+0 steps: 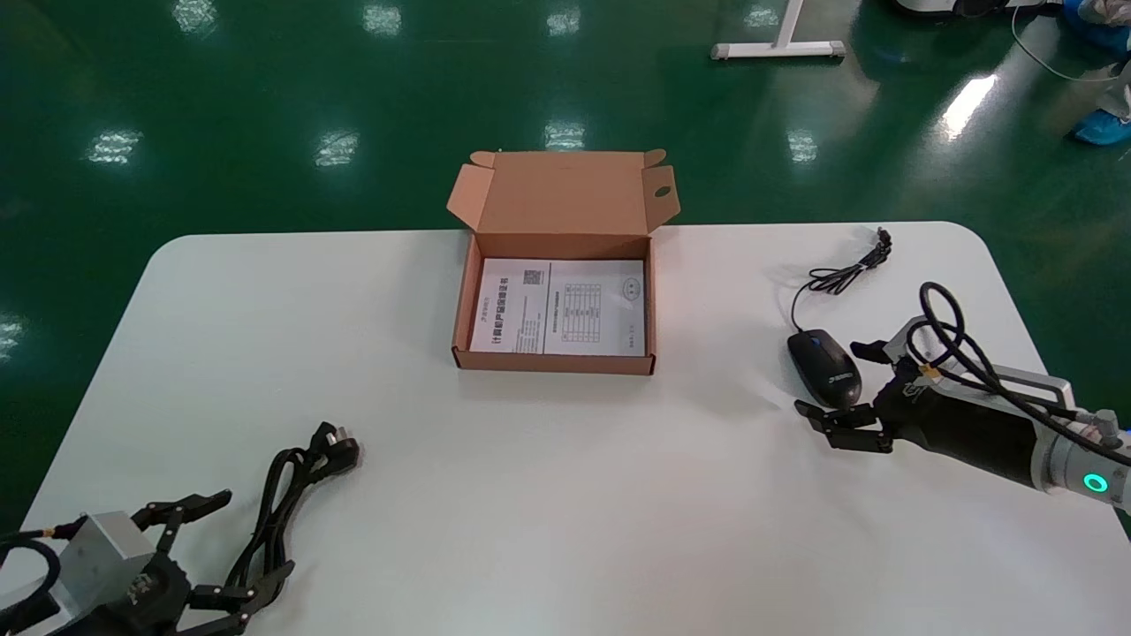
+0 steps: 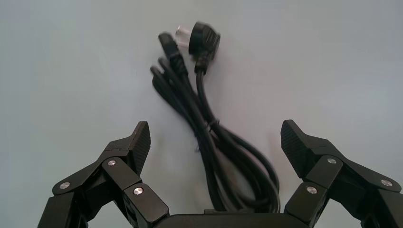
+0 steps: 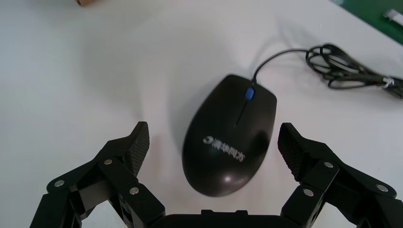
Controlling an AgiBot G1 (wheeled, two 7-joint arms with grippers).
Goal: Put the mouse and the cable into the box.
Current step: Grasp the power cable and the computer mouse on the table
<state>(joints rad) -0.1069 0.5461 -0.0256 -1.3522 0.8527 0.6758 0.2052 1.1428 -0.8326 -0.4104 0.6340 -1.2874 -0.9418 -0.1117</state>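
The left tool (image 1: 256, 533), partly cut off at the near-left corner, hangs released over the one bundled cable (image 1: 283, 495), whose near loops vanish beneath it. The right tool (image 1: 829, 377) is spread wide around the single mouse (image 1: 823, 367) near the tabletop (image 1: 530, 495)'s right edge, fingers apart from it. One open box (image 1: 555, 362) sits far-centre, well apart from both.

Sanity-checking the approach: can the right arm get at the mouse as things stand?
Probably yes. The right end effector is open and flanks the mouse; nothing lies over it, and its cord trails off the far side.
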